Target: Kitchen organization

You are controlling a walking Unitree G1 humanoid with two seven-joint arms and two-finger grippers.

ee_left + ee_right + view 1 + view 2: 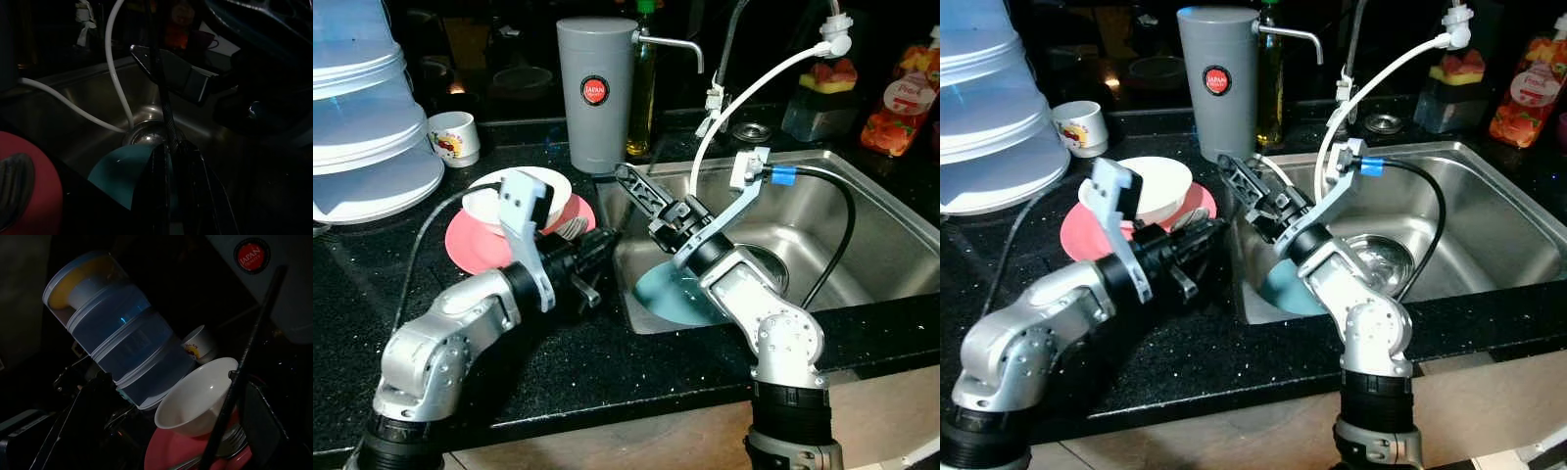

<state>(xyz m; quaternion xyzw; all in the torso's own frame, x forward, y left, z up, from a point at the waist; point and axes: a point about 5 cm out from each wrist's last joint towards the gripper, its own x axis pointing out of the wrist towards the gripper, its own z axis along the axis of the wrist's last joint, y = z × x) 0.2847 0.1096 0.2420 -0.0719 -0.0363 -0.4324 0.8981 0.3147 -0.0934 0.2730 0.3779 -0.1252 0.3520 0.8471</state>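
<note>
Left claw, fingers pressed together, lies at the sink's left rim, just beside the pink plate bearing the white bowl. Right claw spread above that rim.

From my remote station I count one white ceramic bowl on one pink round plate beside the left pincer, one small printed white cup beyond it, one tall grey cylindrical canister ahead of the right pincer, one teal flat plate below that pincer, and two silver arms.
</note>
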